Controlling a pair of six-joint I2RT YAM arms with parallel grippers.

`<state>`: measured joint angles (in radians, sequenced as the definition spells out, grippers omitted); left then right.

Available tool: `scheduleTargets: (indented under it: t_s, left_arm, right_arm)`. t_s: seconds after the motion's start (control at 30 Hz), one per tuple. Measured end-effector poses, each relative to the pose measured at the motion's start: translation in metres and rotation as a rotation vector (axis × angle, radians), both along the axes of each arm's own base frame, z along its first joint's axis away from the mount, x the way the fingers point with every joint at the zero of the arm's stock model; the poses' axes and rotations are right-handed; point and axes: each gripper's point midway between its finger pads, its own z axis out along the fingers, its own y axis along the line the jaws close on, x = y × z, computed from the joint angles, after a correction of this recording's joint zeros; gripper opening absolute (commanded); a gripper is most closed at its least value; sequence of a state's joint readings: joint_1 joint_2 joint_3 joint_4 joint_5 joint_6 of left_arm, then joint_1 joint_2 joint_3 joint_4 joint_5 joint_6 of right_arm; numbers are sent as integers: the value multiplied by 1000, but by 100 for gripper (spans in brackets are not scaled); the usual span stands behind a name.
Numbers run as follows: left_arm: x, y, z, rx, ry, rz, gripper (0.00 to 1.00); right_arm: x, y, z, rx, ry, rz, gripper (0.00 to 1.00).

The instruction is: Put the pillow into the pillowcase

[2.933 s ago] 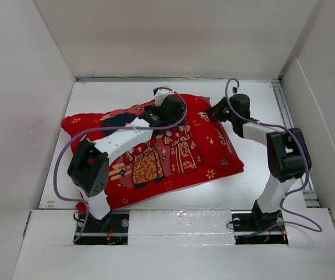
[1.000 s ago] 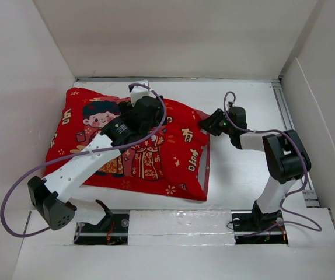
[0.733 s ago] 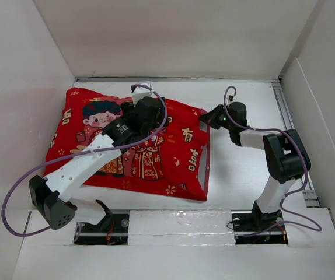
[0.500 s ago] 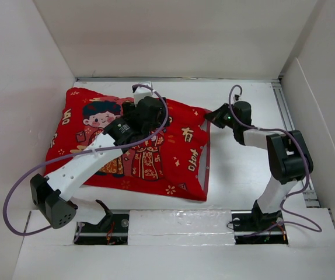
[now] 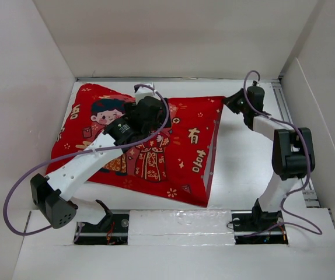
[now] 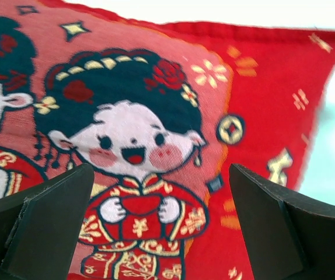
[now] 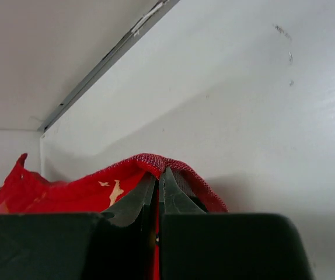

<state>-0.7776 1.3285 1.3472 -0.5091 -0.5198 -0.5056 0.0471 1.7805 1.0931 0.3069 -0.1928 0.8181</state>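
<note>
The red pillowcase [image 5: 185, 146] lies spread on the white table, printed face with the cartoon couple up. It bulges on its left half; the pillow does not show. My left gripper [image 5: 141, 116] hovers open over the middle of the case, and the left wrist view has its fingers wide apart above the printed woman [image 6: 133, 153]. My right gripper [image 5: 230, 102] is shut on the far right corner of the pillowcase. In the right wrist view the red hem [image 7: 173, 166] folds over the closed right gripper [image 7: 161, 175].
White walls box in the table on the left, back [image 5: 179, 35] and right. A metal rail [image 5: 287, 125] runs along the right side. Both arm bases [image 5: 103, 224] sit at the near edge, and the left arm's purple cable [image 5: 16, 192] loops out to the left.
My right gripper closed on the case's far right corner and moved back and to the right, pulling that corner taut. The case now lies flatter and wider. The left gripper stayed open above it.
</note>
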Motion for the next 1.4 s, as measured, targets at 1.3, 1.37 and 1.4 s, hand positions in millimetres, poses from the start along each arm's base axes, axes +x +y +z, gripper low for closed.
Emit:
scheduleTargets:
  t_s: [1.3, 1.37, 1.4]
  left_arm:
    - [-23, -12, -53, -105, 84, 16, 100]
    - [-16, 12, -38, -160, 53, 112, 100]
    - [-12, 30, -30, -180, 27, 179, 100]
  right_arm:
    - [-66, 68, 131, -263, -72, -36, 100]
    - [-114, 109, 137, -246, -109, 52, 100]
    - [-141, 132, 134, -248, -119, 103, 100]
